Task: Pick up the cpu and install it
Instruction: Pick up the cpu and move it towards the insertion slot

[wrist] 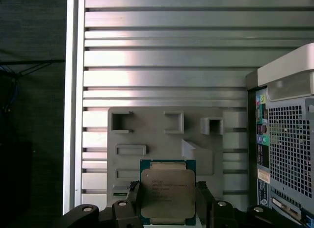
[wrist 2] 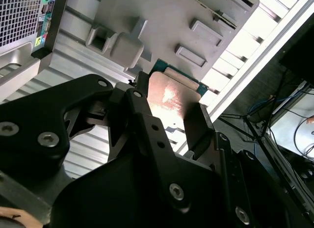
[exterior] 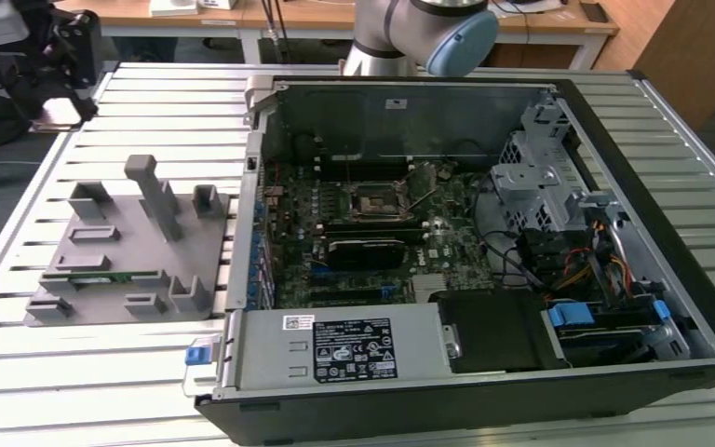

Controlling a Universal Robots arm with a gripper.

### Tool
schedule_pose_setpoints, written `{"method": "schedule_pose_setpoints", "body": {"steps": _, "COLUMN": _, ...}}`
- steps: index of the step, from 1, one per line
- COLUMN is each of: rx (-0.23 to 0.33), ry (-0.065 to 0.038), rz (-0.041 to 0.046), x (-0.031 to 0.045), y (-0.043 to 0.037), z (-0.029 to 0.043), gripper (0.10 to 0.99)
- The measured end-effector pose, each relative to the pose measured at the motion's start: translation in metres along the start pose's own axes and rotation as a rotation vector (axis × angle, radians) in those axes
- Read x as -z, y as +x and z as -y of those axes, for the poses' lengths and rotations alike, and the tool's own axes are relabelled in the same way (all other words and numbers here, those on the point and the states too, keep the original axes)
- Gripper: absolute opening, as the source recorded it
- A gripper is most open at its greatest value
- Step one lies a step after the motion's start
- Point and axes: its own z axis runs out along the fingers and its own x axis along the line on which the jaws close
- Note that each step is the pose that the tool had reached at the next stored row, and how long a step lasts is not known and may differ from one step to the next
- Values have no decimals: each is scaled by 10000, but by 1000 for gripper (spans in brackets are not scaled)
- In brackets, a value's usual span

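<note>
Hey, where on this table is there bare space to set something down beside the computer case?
At the exterior view's left, the table has bare slats between the grey fixture and the near edge, and between it and the far edge. Crowded: the open computer case is packed, its gap to the fixture narrow. The gripper holds the cpu.

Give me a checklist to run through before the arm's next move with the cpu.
1. Grip: gripper shut on two opposite edges of the cpu: ok.
2. The cpu sits square in the grip in both wrist views: ok.
3. The cpu is off the grey fixture: looks lifted, ok.
4. Computer case open on its side: ok.
5. Socket frame open and empty: cannot tell.
</note>
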Motion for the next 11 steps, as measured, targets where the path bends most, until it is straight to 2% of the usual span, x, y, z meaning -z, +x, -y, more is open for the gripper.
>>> {"method": "schedule_pose_setpoints", "body": {"steps": 11, "rx": 0, "ry": 0, "rz": 0, "x": 1, "y": -65, "z": -2, "gripper": 533}}
